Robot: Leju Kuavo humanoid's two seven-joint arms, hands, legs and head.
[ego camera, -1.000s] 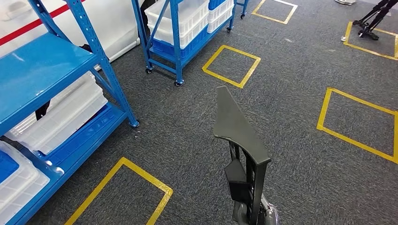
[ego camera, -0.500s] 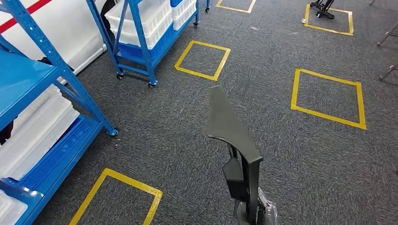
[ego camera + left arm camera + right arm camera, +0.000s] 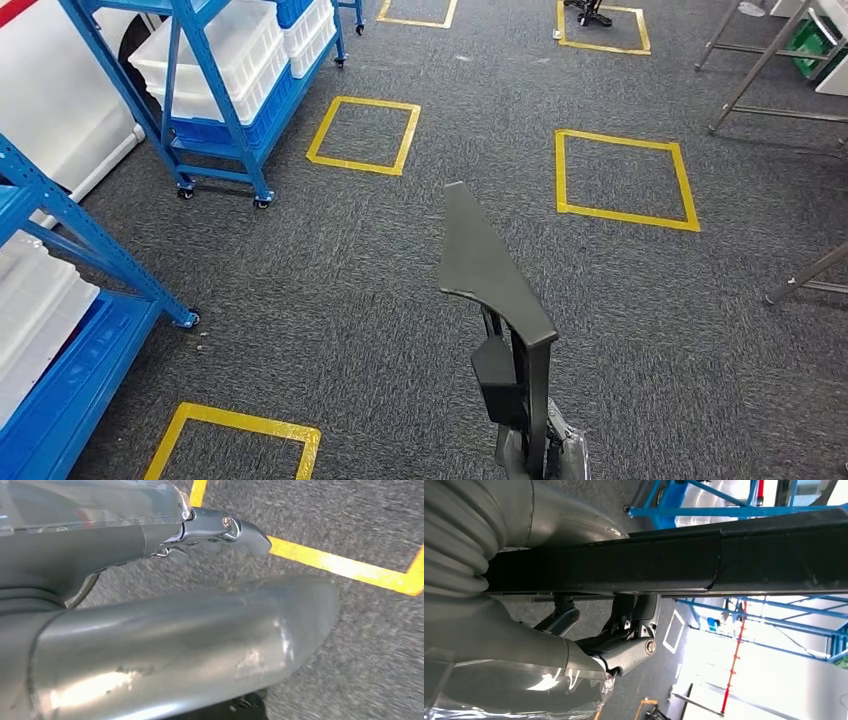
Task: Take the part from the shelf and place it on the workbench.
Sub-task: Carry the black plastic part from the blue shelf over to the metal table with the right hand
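The part (image 3: 495,275) — a dark, flat, pointed piece on a black frame — stood upright in the lower middle of the head view, over grey carpet (image 3: 400,300). The right hand (image 3: 545,455) held it from below at the bottom edge of that view. In the right wrist view the same hand (image 3: 624,645) had its dark fingers (image 3: 639,617) wrapped up around the black bar of the part (image 3: 674,562), the thick grey thumb on the bar's other side; the grip was closed on it.

The left hand (image 3: 165,645) hung over the carpet (image 3: 350,520) in its wrist view, thumb large in front and a dark fingertip (image 3: 250,535) beyond it. Nothing lay in the hand as far as could be seen, but whether the fingers were spread or curled could not be told.

A blue shelf (image 3: 70,250) stood at the left edge of the head view with white bins (image 3: 30,300) on its lower level. A second blue shelf on castors (image 3: 215,110) stood farther off at upper left, also stacked with white bins. Yellow tape squares (image 3: 620,180) marked the carpet — one ahead of the part to the right, one to the left near the wheeled shelf, another at the lower left. Metal legs (image 3: 745,70) of some stand showed at the upper right corner.
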